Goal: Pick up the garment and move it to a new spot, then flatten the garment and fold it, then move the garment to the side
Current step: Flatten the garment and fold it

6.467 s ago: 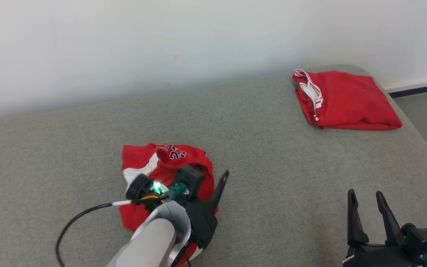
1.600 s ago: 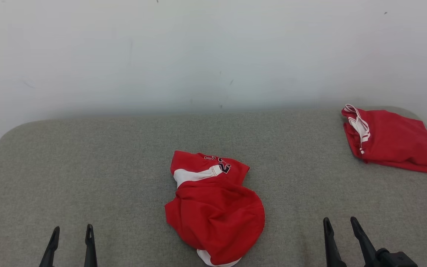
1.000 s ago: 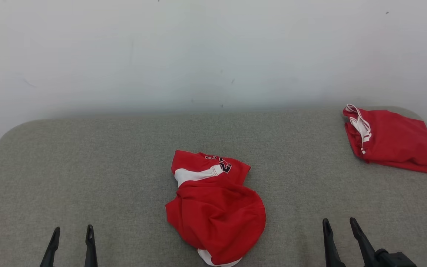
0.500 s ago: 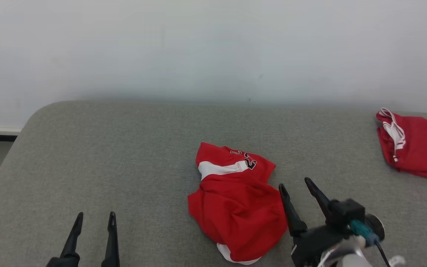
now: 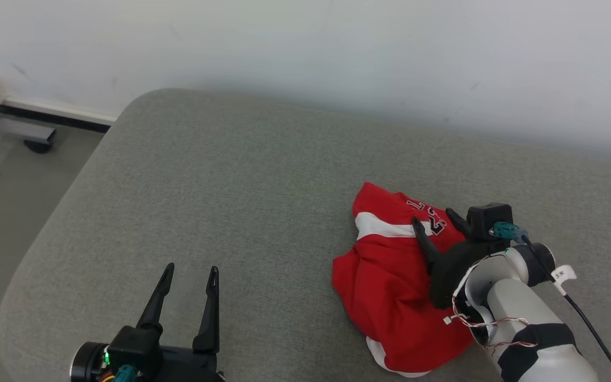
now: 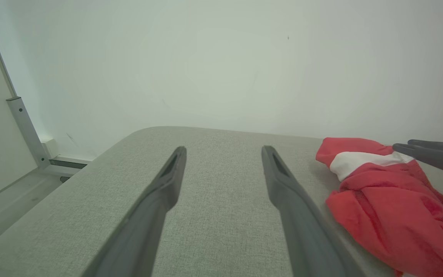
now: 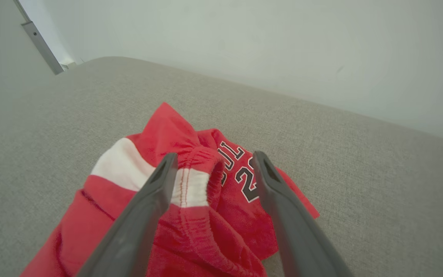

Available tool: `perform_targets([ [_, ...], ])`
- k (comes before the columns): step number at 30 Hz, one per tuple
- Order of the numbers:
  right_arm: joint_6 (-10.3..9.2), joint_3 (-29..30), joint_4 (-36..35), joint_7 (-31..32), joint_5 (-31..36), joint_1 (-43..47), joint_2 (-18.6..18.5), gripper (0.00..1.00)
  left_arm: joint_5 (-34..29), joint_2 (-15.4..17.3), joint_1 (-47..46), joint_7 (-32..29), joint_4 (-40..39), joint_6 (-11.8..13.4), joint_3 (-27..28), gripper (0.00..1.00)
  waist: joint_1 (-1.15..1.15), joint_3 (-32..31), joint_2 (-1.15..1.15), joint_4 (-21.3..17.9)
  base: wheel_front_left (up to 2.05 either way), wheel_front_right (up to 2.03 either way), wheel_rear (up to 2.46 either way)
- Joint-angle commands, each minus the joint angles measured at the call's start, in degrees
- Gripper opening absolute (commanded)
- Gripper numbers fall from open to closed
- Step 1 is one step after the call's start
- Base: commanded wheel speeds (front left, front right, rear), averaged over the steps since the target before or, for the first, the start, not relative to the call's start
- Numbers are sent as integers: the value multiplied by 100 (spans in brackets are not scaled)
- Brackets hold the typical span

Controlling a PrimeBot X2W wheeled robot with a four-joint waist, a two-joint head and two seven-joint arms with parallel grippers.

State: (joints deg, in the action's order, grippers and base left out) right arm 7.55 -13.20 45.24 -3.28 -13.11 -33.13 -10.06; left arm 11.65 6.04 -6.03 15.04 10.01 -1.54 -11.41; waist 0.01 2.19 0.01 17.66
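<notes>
1. Red garment [image 5: 390,286] lies crumpled on the grey cushion [image 5: 231,175], well away from its left end
2. Right gripper [image 5: 433,216] over the cushion, fingers spread wide above the garment's white band, gripping nothing
3. Left gripper [image 5: 191,267] over bare cushion, spread wide, empty

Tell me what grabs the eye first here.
A crumpled red garment with a white band and dark numbers lies right of centre on the grey cushion. The right gripper hangs over it, jaws open, astride a fold. The left gripper hovers open over bare cushion at lower left.
</notes>
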Motion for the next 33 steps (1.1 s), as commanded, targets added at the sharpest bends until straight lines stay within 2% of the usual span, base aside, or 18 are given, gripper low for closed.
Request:
perform_targets([
  [1, -16, -128, 274, 153, -95, -150, -31, 100, -62, -59, -111, 16, 41, -44, -26, 100, -1, 283, -1, 427, 0, 0, 0],
  [4, -16, -303, 661, 263, -354, -390, -64, 100, -70, -130, -179, 16, 92, -94, -52, 100, -1, 342, -1, 516, 0, 0, 0],
  [5, -16, -354, 775, 277, -435, -441, -71, 45, -60, -155, -200, 17, 110, -117, -56, 100, -1, 356, -1, 541, 0, 0, 0],
  [6, -16, -416, 853, 264, -508, -498, -80, 6, -60, -170, -215, 17, 124, -134, -55, 100, -1, 365, -1, 556, 0, 0, 0],
  [7, -16, -485, 921, 221, -561, -555, -98, 0, -56, -185, -227, 17, 136, -136, -54, 100, -1, 369, -1, 565, 0, 0, 0],
  [14, -16, -899, 1114, -191, -792, -862, -178, 0, -77, -242, -206, 16, 205, -188, 36, 100, -1, 294, -1, 482, 0, 0, 0],
  [22, -16, -1355, 659, -1029, -1018, -1412, -301, 0, -191, -142, 44, 16, 112, -191, 419, 100, -1, 77, -1, -151, 0, 0, 0],
  [25, -16, -1572, 144, -1152, -984, -1469, -426, 0, -241, -120, 124, 16, 42, -182, 525, 100, -1, 15, -1, -469, 0, 0, 0],
  [28, -16, -1927, -657, -1188, -853, -1266, -628, 0, -263, -96, 216, 16, -4, -196, 623, 100, -1, -53, -1, -824, 0, 0, 0],
  [33, -16, -2297, -2124, -1189, -830, -351, -1167, 0, -301, -109, 297, 16, -47, -235, 722, 100, -1, -130, -1, -1340, 0, 0, 0],
])
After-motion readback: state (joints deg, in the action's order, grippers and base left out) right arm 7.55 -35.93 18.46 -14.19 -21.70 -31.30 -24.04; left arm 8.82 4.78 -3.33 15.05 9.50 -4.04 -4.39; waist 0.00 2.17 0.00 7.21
